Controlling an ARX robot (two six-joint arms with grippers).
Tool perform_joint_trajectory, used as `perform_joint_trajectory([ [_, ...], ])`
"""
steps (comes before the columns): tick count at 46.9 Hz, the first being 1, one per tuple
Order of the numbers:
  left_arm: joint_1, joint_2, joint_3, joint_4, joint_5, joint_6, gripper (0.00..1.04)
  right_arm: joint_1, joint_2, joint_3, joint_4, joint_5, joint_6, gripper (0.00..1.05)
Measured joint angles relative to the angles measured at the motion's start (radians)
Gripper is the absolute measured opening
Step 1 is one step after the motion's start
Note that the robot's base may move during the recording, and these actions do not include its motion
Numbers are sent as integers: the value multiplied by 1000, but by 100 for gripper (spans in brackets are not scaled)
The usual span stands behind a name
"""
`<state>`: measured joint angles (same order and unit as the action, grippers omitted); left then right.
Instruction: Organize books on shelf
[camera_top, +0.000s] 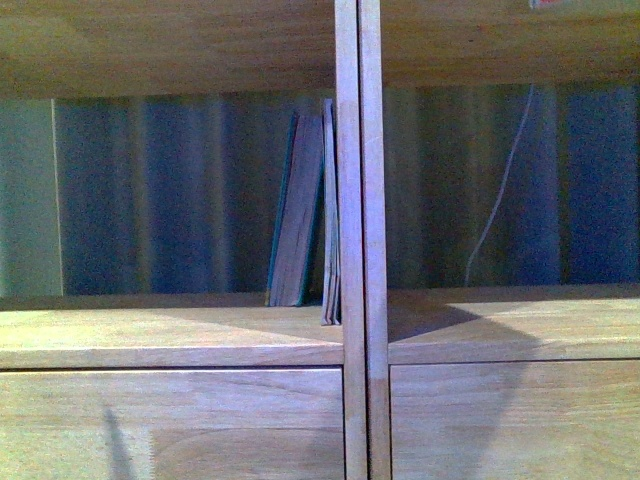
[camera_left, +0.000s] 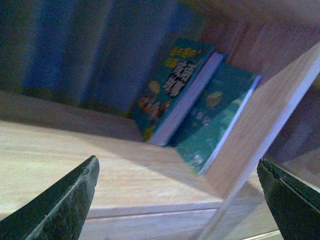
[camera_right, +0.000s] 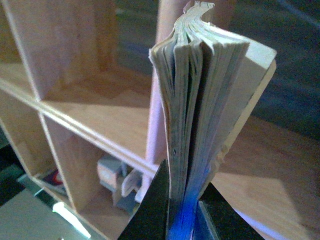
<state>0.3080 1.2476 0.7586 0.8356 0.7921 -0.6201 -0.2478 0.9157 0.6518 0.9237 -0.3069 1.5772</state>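
The light-wood shelf fills the front view. Two thin books stand in its left compartment: a teal-covered one leaning, and a slimmer one against the central divider. The left wrist view shows both teal illustrated covers leaning on the divider. My left gripper is open and empty, in front of the shelf board below those books. My right gripper is shut on a book, gripped at its lower edge, pages fanned upward, held in front of the shelf. Neither gripper shows in the front view.
A white cable hangs behind the right compartment. Drawer-front panels lie below the shelf board. In the right wrist view, lower compartments hold small grey objects and a pale floor lies below.
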Motion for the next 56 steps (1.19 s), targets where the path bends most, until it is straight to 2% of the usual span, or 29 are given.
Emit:
perform_joint_trajectory([
  [8,-88,49,116,43,18,-213,97,114,-31,0,71,10,-48,7],
  [16,-246,76,164,260,71,-538,97,345,-16,12,74,64,-177,7],
  [18,-290,70,164,264,65,-580,97,401,-6,15,77,77,-204,7],
  [26,-453,46,163,203,15,-587,97,573,35,33,86,105,-314,7],
  [32,-523,46,163,198,-5,-583,97,634,65,41,91,109,-360,7],
  [42,-598,40,162,235,-14,-576,97,698,115,41,118,122,-383,7],
  [56,-632,36,161,234,-32,-570,97,824,122,40,142,131,-397,7],
])
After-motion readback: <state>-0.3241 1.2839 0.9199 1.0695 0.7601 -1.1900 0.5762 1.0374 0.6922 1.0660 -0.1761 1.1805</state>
